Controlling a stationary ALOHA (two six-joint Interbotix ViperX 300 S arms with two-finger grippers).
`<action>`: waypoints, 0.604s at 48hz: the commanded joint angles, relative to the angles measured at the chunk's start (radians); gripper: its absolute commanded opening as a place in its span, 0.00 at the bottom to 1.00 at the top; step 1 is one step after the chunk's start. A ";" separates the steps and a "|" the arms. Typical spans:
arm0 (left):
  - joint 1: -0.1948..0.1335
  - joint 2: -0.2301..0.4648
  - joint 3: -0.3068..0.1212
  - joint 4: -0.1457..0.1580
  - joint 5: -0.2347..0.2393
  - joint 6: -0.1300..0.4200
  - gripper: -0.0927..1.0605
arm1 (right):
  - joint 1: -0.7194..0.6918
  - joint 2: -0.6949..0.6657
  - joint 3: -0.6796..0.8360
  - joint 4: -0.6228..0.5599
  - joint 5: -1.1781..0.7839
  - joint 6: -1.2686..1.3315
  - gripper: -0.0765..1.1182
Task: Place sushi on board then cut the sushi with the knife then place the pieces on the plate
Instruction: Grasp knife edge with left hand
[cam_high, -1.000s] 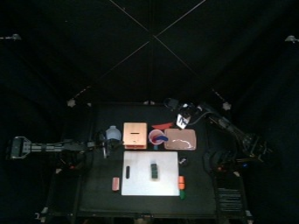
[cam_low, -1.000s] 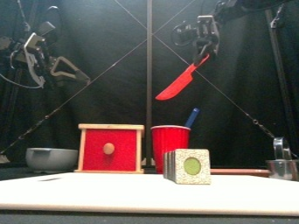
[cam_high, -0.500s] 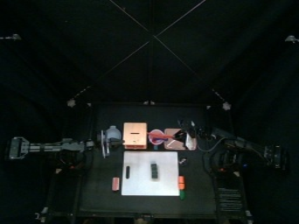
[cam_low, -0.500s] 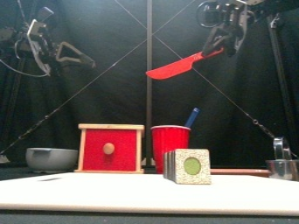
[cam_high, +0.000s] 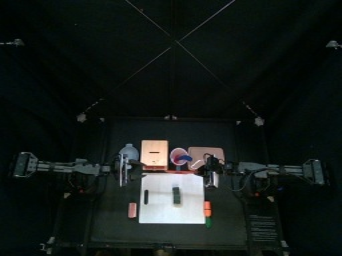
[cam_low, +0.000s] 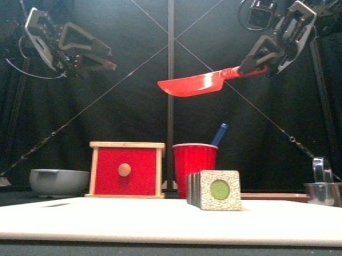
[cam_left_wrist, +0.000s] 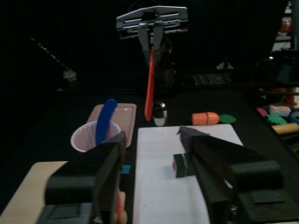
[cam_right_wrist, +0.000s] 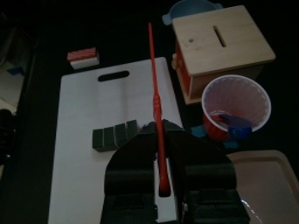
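Currently, the right fingers (cam_right_wrist: 131, 175) are closed on the handle of the red knife (cam_low: 201, 82) and hold it high above the table (cam_high: 107, 200). Seen from the front, the blade runs out from these fingers toward the left arm's side, nearly level and tilted slightly down. Seen from the right wrist, the blade shows edge-on as a thin red line extending straight out from between the fingers. The sushi roll (cam_high: 175, 194) lies on the white cutting board (cam_high: 158, 205), well below the right fingers, and it is offset from them toward the front and the left arm's side. From the right wrist, the roll sits just past one fingertip, beside the line of the blade and not touching it. The left fingers (cam_left_wrist: 105, 175) are spread apart, grip nothing and hang high over the left part of the table, with the roll below and ahead of them. Behind the board, away from both sets of fingers, stand the blue-grey bowl (cam_low: 58, 181), the wooden box (cam_low: 127, 170) and the red cup (cam_low: 195, 165) with the blue knife (cam_low: 218, 133) in it. The pink tray (cam_high: 205, 158) lies beneath the right fingers.
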 joint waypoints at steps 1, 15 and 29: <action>-0.026 0.044 -0.040 0.005 -0.009 0.000 0.92 | 0.054 0.038 -0.003 -0.057 -0.046 0.005 0.39; -0.080 0.166 -0.067 -0.009 -0.009 -0.005 0.95 | 0.071 0.115 0.049 -0.121 -0.166 0.006 0.39; -0.081 0.308 -0.144 -0.046 -0.009 0.009 0.94 | 0.063 0.123 0.127 -0.040 -0.353 0.006 0.39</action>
